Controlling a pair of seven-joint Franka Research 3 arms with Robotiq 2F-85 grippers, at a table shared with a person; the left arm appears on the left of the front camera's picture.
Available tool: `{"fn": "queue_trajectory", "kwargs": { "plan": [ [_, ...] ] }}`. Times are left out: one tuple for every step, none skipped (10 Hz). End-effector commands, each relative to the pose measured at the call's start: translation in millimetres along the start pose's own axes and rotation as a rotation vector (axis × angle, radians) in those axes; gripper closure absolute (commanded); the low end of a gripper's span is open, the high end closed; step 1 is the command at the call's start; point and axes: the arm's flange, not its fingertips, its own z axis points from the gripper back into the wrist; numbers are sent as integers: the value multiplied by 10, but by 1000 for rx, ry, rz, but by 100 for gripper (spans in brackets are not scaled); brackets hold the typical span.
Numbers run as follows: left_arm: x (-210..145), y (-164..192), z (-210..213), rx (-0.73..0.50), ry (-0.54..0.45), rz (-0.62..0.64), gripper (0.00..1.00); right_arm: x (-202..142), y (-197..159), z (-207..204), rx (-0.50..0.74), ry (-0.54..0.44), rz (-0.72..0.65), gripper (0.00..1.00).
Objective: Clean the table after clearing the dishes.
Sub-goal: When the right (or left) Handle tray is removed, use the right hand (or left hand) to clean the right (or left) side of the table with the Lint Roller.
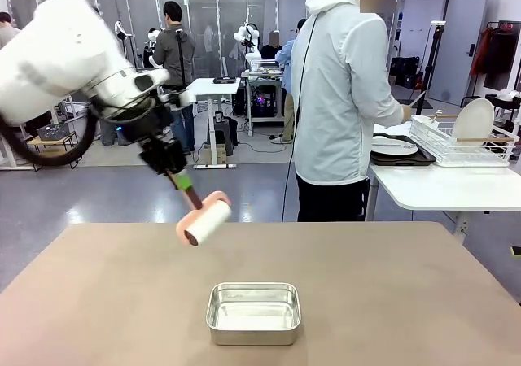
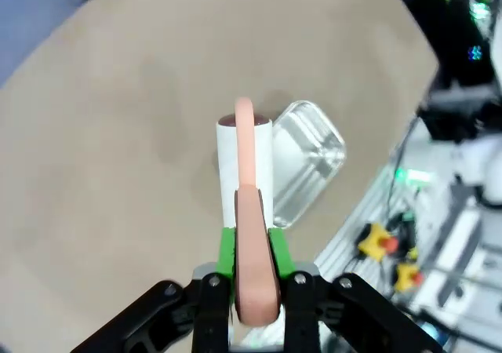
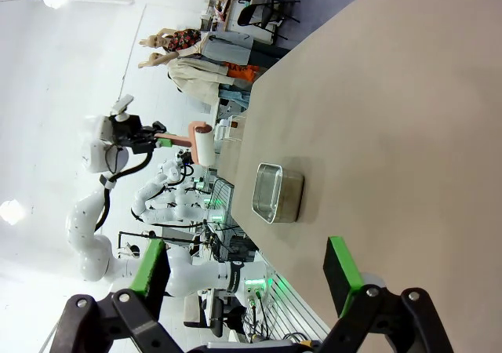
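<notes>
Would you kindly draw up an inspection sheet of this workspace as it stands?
Surface: table, plain brown top, no stains seen.
Job's things: one plate lies on a dark tray, another stands in the wire rack, both on the white side table.
Clutter: steel pan near the table's front edge.
Grippers: left gripper shut on a lint roller held above the table; right gripper open, holding nothing.
Cables: black hose looping from the left arm.
Surroundings: person at the side table, back to the robot.
</notes>
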Motion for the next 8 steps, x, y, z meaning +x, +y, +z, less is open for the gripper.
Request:
{"fn": "queue_trajectory", "kwargs": {
  "plan": [
    [-364,59,-247,65,-175,253,85,-29,13,8,1,10,19,0],
    [-473,100,-345,64,-153,233,85,-29,13,8,1,10,19,0],
    [-514,97,-373,34,-140,157,85,-29,13,8,1,10,19,0],
    [-381,302,-151,43,-105,227,85,-29,13,8,1,10,19,0],
    [-381,302,-151,43,-105,227,85,-29,13,8,1,10,19,0],
    [-381,302,-151,43,-105,227,85,-29,13,8,1,10,19,0],
    [-381,302,-151,43,-105,227,85,-29,13,8,1,10,19,0],
    [-439,288,-248,52,-118,228,79,-29,13,8,1,10,19,0]
  ]
}}
